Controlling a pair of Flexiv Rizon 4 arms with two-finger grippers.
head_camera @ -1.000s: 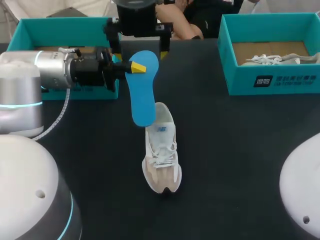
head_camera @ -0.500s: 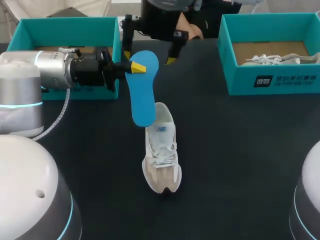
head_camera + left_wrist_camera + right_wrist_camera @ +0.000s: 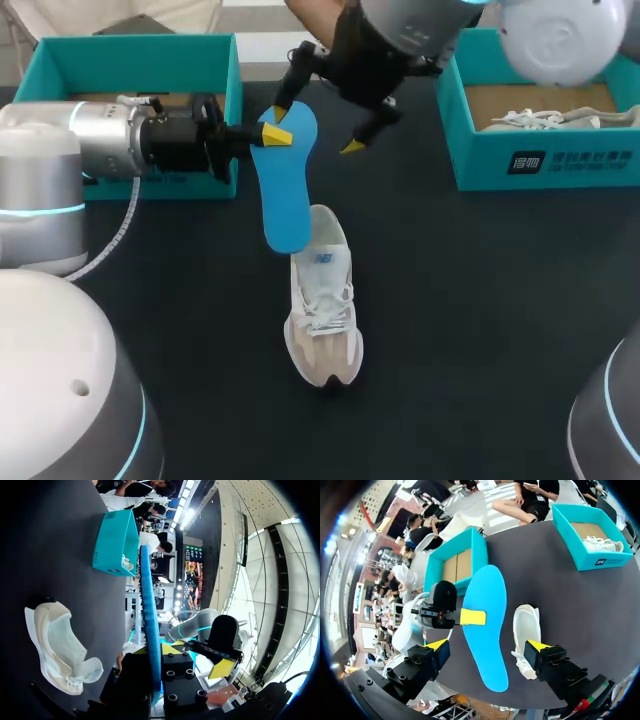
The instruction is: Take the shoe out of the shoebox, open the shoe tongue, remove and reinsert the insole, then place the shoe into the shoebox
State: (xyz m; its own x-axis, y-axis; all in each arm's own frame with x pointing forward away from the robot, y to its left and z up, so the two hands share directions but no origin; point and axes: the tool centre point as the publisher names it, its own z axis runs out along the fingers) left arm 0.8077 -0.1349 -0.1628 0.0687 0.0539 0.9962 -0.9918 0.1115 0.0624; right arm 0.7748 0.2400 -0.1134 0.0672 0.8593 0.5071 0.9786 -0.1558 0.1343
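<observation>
- Left gripper [image 3: 272,133] — clamped on the far end of the blue insole [image 3: 285,195]. The insole is held clear of the table [image 3: 480,300], its free end pointing to 6 o'clock.
- Right gripper [image 3: 318,128] — fingers wide apart, holding nothing, hovering over the insole's gripped end.
- White shoe [image 3: 322,310] — upright on the table at the insole's 6 o'clock, toe toward 6 o'clock.
- Left shoebox [image 3: 130,45] — at the table's 10 o'clock.
- Right shoebox [image 3: 545,160] — at 2 o'clock, with a second shoe [image 3: 545,118] inside.

We've the insole [image 3: 285,195] dead ahead of our right gripper [image 3: 318,126], shoe [image 3: 322,300] past it; bare table [image 3: 470,300] on shoe's right.
</observation>
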